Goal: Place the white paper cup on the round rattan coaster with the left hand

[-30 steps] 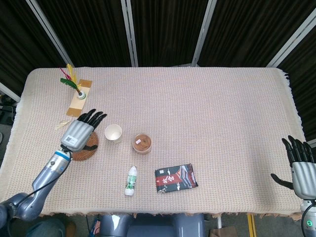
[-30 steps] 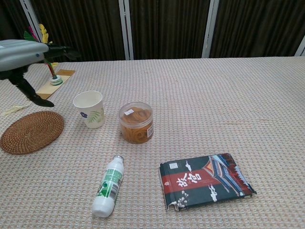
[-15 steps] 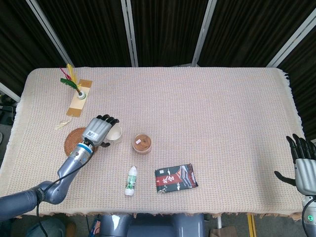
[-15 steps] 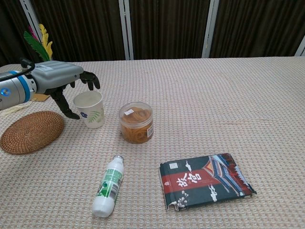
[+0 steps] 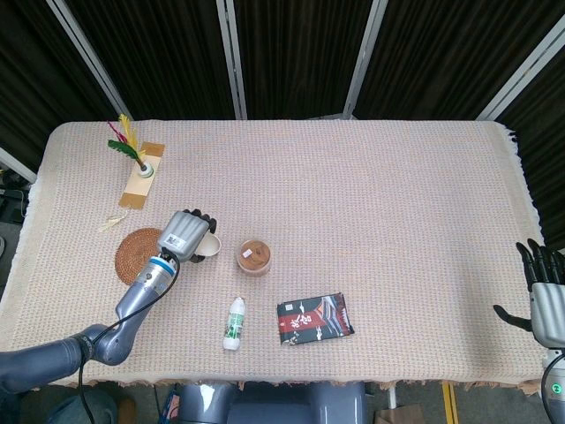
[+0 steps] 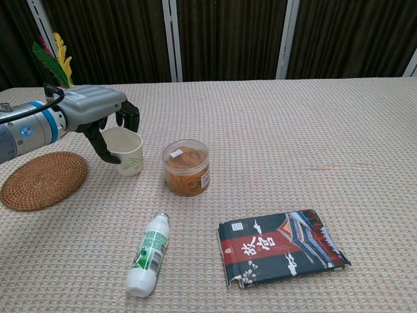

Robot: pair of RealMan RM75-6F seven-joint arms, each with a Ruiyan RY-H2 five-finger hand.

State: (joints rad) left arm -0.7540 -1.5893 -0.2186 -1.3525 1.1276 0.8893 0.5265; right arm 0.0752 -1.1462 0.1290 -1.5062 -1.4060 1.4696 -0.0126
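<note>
The white paper cup [image 5: 210, 244] [image 6: 129, 152], printed with green leaves, stands left of centre and leans slightly. My left hand [image 5: 183, 233] [image 6: 98, 114] wraps it: the thumb lies across its near side and the other fingers curl over its far rim. The round rattan coaster [image 5: 134, 256] [image 6: 40, 180] lies flat just left of the cup, under my left wrist, with nothing on it. My right hand [image 5: 543, 291] hangs open past the table's right edge, holding nothing; only the head view shows it.
A clear tub of rubber bands [image 5: 253, 256] [image 6: 186, 167] stands right of the cup. Nearer the front lie a small white bottle [image 5: 233, 322] [image 6: 149, 253] and a dark snack packet [image 5: 314, 319] [image 6: 280, 246]. A feathered shuttlecock on a wooden strip [image 5: 141, 172] sits at the back left.
My left hand has swung right from over the coaster to the cup and closed its fingers around it. The cup now leans a little. My right hand has sunk slightly lower.
</note>
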